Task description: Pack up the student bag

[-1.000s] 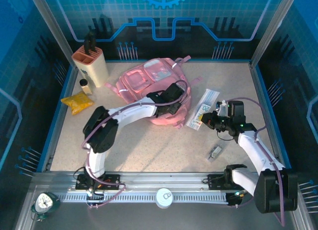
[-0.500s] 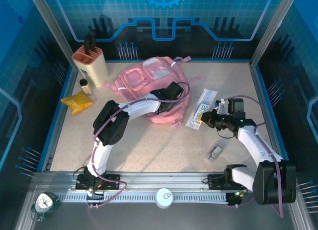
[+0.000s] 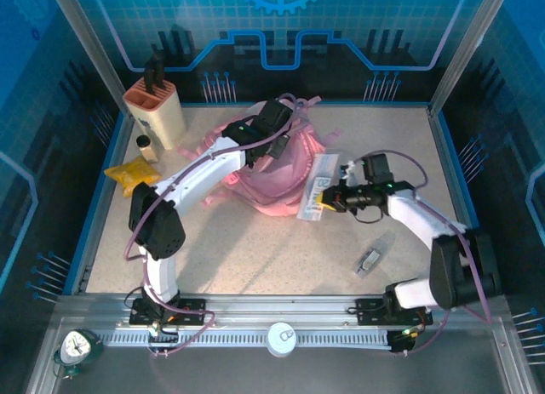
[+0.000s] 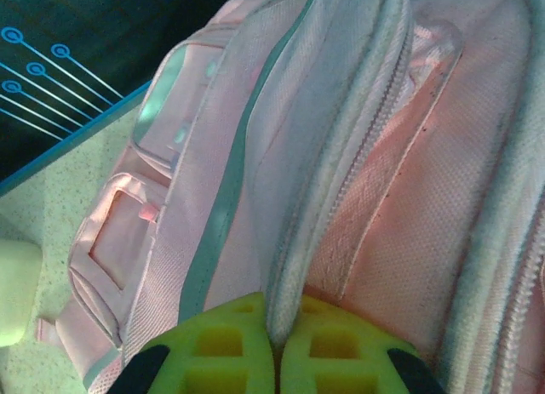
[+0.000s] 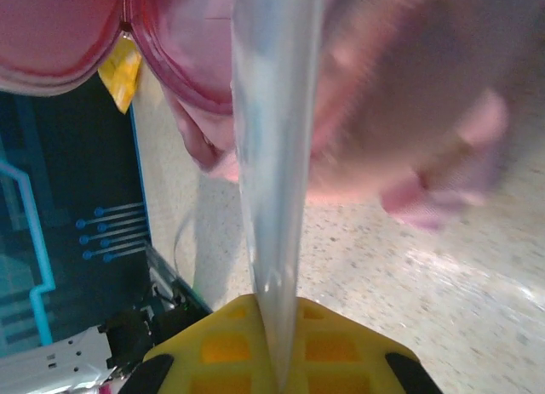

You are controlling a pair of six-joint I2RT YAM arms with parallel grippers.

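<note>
Upper centre of the overhead view, on the counter [image 3: 255,249], sits the student bag [image 3: 274,183]. My left end effector [image 4: 274,341] is clamped on its zip fold, holding it up (to open a gap, I judge). My right end effector [image 5: 277,347] pinches a flat packet [image 3: 314,186] edge-on against the bag's right side.

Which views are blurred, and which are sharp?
Right wrist: the student bag is smeared and out of focus, the packet soft too; left wrist: sharp, the bag's weave shows clearly; top external: sharp, with a blue cast.
</note>
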